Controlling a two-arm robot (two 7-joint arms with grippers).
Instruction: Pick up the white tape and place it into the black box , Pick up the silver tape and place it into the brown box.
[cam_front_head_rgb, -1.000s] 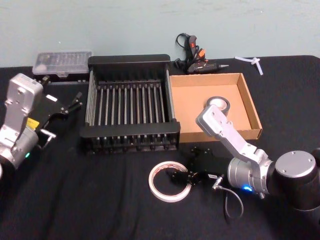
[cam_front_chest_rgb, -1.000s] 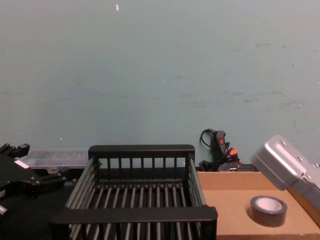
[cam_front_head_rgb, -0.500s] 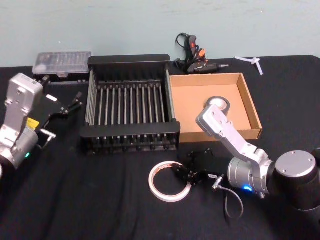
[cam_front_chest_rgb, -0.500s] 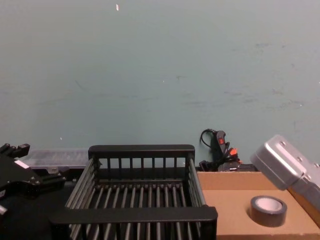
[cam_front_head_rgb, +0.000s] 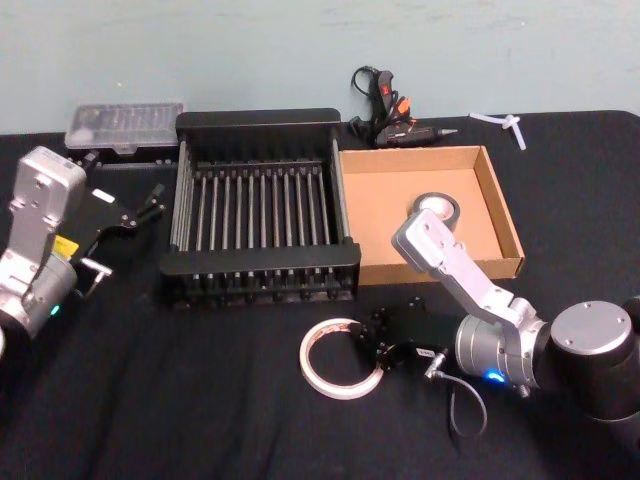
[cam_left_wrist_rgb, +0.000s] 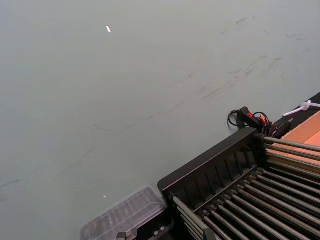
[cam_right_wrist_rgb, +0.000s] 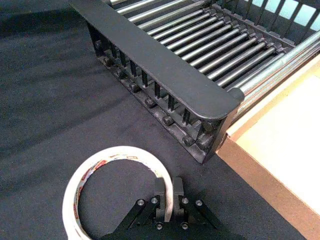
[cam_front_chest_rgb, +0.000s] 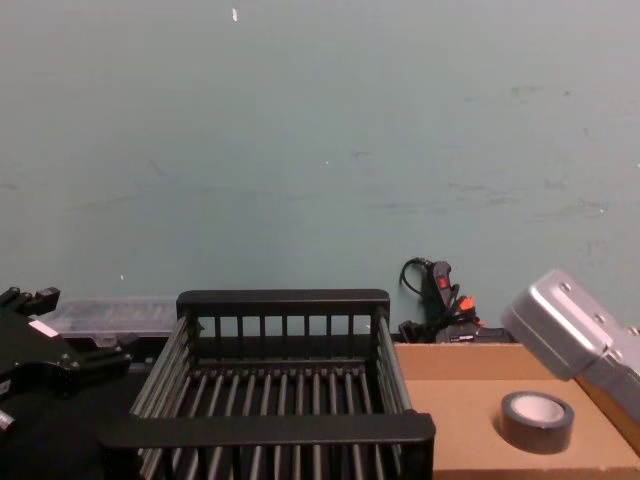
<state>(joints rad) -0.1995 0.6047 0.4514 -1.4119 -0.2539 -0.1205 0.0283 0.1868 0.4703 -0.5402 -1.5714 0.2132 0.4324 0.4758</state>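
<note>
Near the black box's (cam_front_head_rgb: 258, 208) front rim, the white tape (cam_right_wrist_rgb: 116, 190) lay on the cloth; your right gripper (cam_right_wrist_rgb: 168, 196) pinched its band, fingers pressed together. Thin rim grip: roll could slip or twist during lifting.

My own right arm covers part of the silver tape (cam_front_head_rgb: 438, 205) in the head view. The right wrist view's edge cuts off the white tape (cam_right_wrist_rgb: 80, 186) beside my right gripper (cam_right_wrist_rgb: 169, 192). My left gripper (cam_front_head_rgb: 158, 199) is open.
</note>
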